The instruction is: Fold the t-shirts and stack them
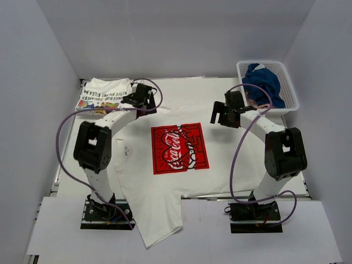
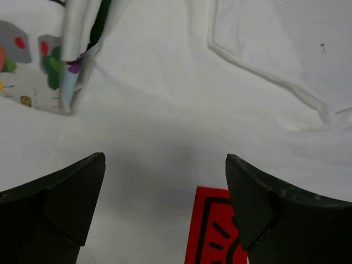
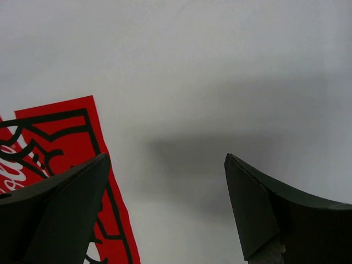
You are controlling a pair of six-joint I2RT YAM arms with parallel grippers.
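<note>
A white t-shirt with a red rectangular chest print (image 1: pixel 179 148) lies spread flat in the middle of the table, one sleeve (image 1: pixel 159 225) reaching past the front edge. A second white t-shirt with black lettering (image 1: pixel 104 93) lies folded at the back left. My left gripper (image 1: pixel 144 102) hovers open over the spread shirt's far left part, next to the folded one. The left wrist view shows its jaws wide apart (image 2: pixel 165 159) above white cloth, the red print (image 2: pixel 212 231) below and the folded shirt's colour graphic (image 2: pixel 38 77) at upper left. My right gripper (image 1: pixel 220 116) stands open (image 3: pixel 168 157) above the shirt's far right, beside the print's edge (image 3: pixel 60 132).
A white mesh basket (image 1: pixel 291 88) with a blue cloth (image 1: pixel 264 82) in it stands at the back right. White walls enclose the table on the left, right and back. Both arm bases are bolted at the near edge.
</note>
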